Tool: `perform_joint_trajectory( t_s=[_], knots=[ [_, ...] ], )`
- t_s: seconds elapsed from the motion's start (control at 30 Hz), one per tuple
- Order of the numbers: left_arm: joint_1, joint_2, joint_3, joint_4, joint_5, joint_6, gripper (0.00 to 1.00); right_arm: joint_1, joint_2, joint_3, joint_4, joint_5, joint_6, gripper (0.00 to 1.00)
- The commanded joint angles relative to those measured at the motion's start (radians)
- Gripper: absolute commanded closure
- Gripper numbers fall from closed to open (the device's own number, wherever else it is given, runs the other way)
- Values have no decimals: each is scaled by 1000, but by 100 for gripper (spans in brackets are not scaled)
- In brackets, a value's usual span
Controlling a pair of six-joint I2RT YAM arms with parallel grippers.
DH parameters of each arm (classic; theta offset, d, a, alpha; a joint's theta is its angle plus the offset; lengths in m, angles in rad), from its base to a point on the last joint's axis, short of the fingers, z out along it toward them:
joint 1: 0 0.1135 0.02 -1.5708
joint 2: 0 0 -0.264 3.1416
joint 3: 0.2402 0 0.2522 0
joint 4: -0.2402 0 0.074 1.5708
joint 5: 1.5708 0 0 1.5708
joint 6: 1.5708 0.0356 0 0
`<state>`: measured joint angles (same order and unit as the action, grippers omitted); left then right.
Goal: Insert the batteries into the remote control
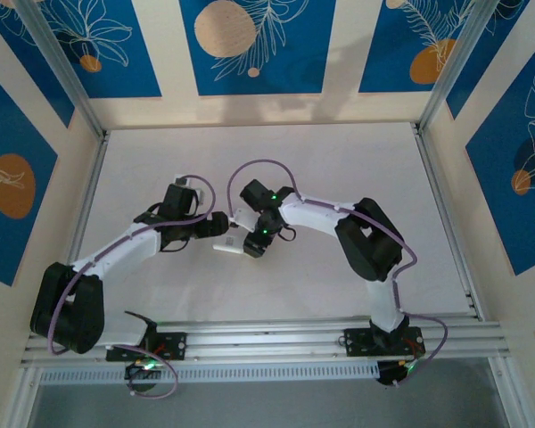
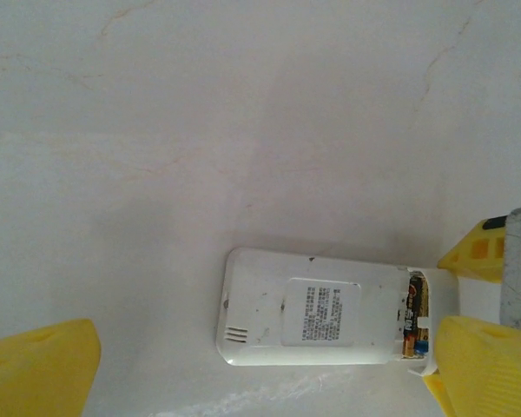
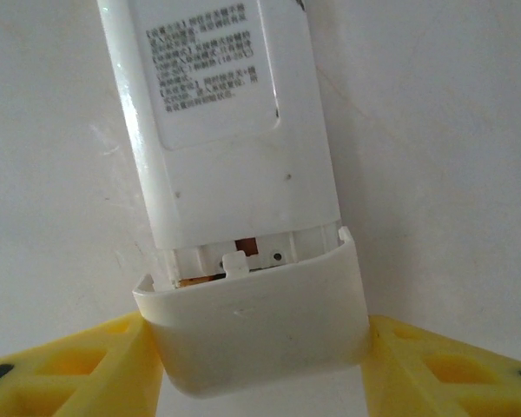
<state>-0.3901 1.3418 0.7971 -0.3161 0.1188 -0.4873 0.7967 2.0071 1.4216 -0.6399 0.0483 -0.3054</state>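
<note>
I judge the batteries [image 2: 411,311] loaded: they sit in the bay of the remote [image 3: 217,113], face down mid-table, and my right gripper [image 3: 260,347], half open, pinches the battery cover [image 3: 256,317] at its right end, not yet seated. Next the cover should slide left, kept square. My left gripper [image 1: 216,223] gapes empty just left of the remote, and the table [image 1: 357,160] has room elsewhere.

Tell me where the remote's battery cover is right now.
In the right wrist view, the battery cover sits between the yellow fingers of the right gripper, partly slid over the bottom end of the white remote, which lies on the table.
</note>
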Motion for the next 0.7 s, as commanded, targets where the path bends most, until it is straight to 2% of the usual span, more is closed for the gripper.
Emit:
perform_joint_trajectory(
  t_s=[0.0, 0.4, 0.67],
  knots=[
    [-9, -16, -4, 5, 44, 7, 1, 0, 35, 18, 6, -7, 7, 42],
    [-8, -11, -7, 12, 47, 5, 1, 1, 44, 21, 3, -16, 29, 35],
    [-9, 3, -10, 18, 53, 3, 1, -8, -60, 7, 8, -59, 79, 29]
  ],
)
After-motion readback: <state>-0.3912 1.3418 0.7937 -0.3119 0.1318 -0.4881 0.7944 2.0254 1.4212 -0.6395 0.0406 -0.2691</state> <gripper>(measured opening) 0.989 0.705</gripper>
